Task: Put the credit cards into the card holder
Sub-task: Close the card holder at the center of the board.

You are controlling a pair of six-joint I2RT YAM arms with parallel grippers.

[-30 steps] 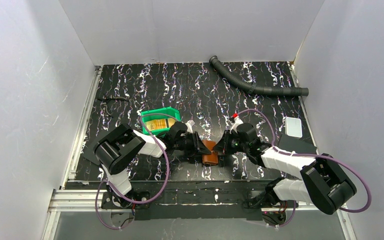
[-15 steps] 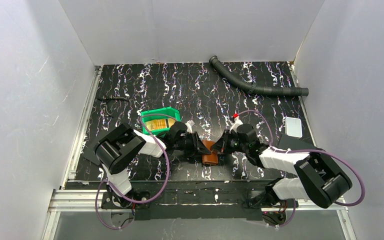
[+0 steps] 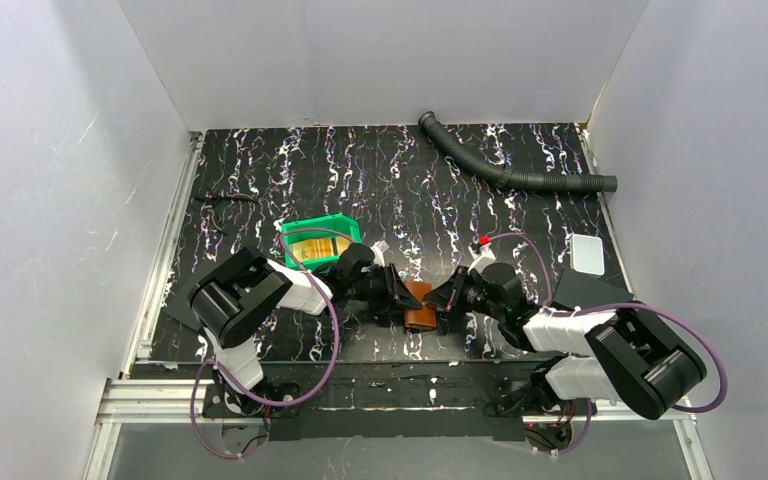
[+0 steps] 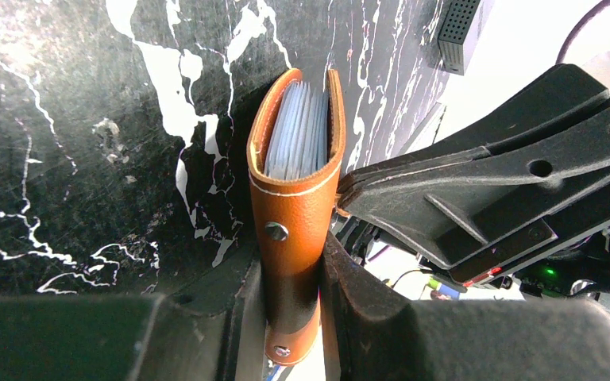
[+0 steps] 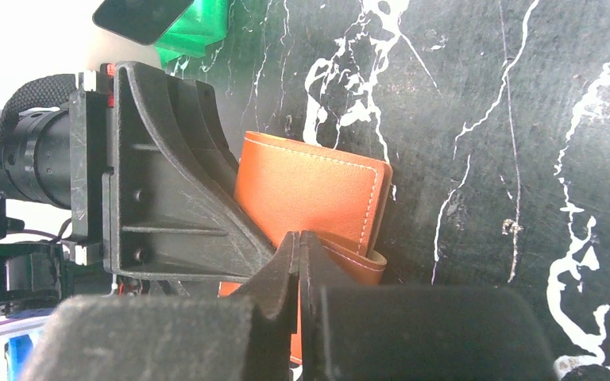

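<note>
Your left end effector (image 4: 291, 255) is clamped on the brown card holder (image 4: 294, 202), at the lower centre of the top view, close to the worktop (image 3: 360, 170). Pale pockets show at the holder's open end. Your right end effector (image 5: 298, 242) has its fingers pressed together, with the tips at the holder's flap. The credit cards (image 3: 314, 248) lie in the green bin (image 3: 322, 221), just left of centre.

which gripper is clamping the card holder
The left gripper: the card holder sits squeezed between its fingers, while the right gripper is shut fingertip to fingertip.
</note>
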